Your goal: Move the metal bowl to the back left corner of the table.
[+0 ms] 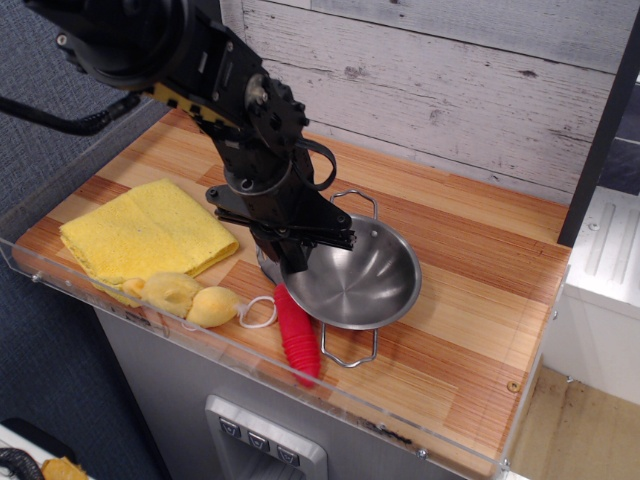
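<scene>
One gripper [283, 258], mine, black, coming down from the upper left, fingers clamped on the left rim of the metal bowl [352, 278]. Bowl sits near the middle of the table [470, 330], toward the front edge, slightly tilted, open side up and facing the camera. Cannot tell if its underside fully touches the wood. Two wire loop handles visible: one at the back rim [355, 199], one at the front rim [350, 350], the front one lying over the planks. Red ribbed handle-shaped object [296, 335] lies just beside the bowl on its left front, touching or nearly touching the rim, pointing toward the acrylic edge. White loop of cord [260, 312] just left of the red thing, next to two pale yellow lumpy pieces [190, 298]. Yellow cloth [145, 230] folded flat at the front left of the table, well apart from the bowl. Whitewashed plank wall [450, 80] behind. Back left corner of the table partly hidden by my arm [190, 60].
</scene>
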`<action>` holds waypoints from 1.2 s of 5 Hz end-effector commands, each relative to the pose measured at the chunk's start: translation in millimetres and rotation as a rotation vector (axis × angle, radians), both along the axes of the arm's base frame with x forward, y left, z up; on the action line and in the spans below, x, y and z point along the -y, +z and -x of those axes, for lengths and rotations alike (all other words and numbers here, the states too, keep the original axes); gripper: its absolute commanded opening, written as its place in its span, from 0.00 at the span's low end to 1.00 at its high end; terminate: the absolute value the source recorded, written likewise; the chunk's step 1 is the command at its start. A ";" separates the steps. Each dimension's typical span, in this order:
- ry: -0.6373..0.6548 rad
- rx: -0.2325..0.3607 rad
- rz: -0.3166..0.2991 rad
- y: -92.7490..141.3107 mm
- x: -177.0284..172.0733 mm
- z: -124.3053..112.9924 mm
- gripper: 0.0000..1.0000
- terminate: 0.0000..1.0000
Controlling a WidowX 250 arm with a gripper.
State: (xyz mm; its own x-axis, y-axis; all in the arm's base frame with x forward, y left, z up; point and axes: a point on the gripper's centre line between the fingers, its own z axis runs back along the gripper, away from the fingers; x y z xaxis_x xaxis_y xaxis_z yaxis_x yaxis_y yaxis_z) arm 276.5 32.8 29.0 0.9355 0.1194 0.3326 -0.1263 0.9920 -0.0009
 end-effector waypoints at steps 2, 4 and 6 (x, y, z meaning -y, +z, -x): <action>-0.075 0.118 -0.015 64.0 -22.3 -32.1 0.00 0.00; -0.002 0.145 -0.064 78.3 -69.8 -57.4 0.00 0.00; 0.069 0.138 -0.108 72.6 -109.5 -76.1 0.00 0.00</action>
